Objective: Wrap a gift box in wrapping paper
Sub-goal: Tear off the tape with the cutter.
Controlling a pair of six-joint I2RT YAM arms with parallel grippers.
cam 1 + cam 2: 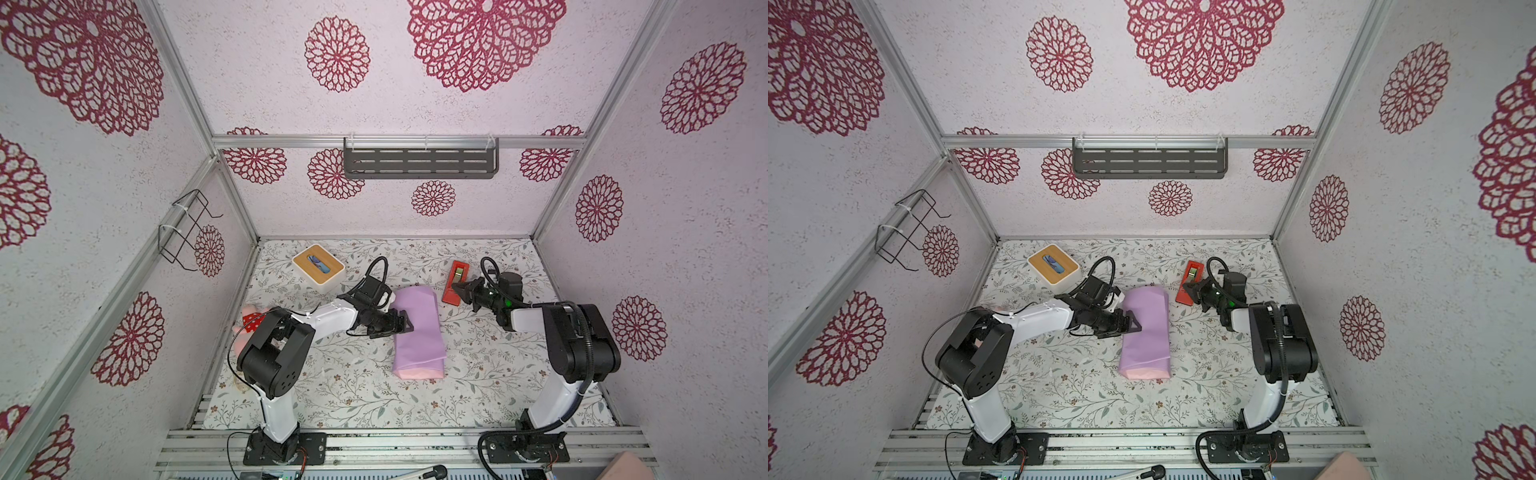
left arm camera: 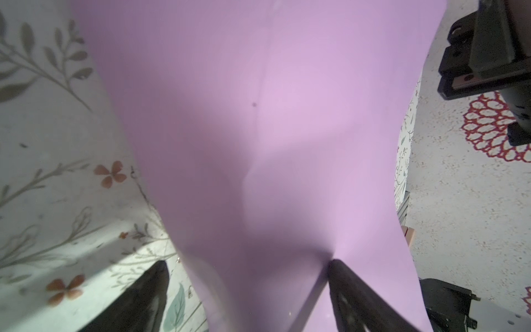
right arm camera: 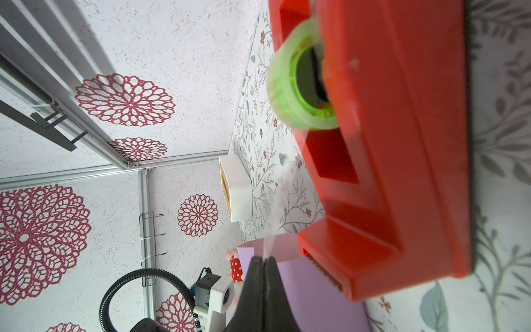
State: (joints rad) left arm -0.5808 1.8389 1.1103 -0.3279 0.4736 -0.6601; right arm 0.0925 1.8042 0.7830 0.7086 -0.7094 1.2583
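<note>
The wrapping paper (image 1: 417, 332) (image 1: 1146, 332) lies folded into a long lilac bundle mid-table, with pink showing at its near end. The gift box is hidden, presumably inside the bundle. My left gripper (image 1: 405, 324) (image 1: 1133, 325) (image 2: 248, 264) is open at the bundle's left side. One of its fingers (image 2: 344, 281) presses into the lilac paper (image 2: 258, 115), and the other hangs over the table beside it. My right gripper (image 1: 459, 291) (image 1: 1192, 289) (image 3: 263, 258) is shut on a clear tape strip (image 3: 275, 224) drawn from the red tape dispenser (image 1: 455, 282) (image 3: 402, 143).
A white tissue box with a wooden top (image 1: 318, 264) stands at the back left. A pink plush toy (image 1: 249, 320) lies behind the left arm. A grey shelf (image 1: 419, 162) hangs on the back wall and a wire rack (image 1: 187, 228) on the left wall.
</note>
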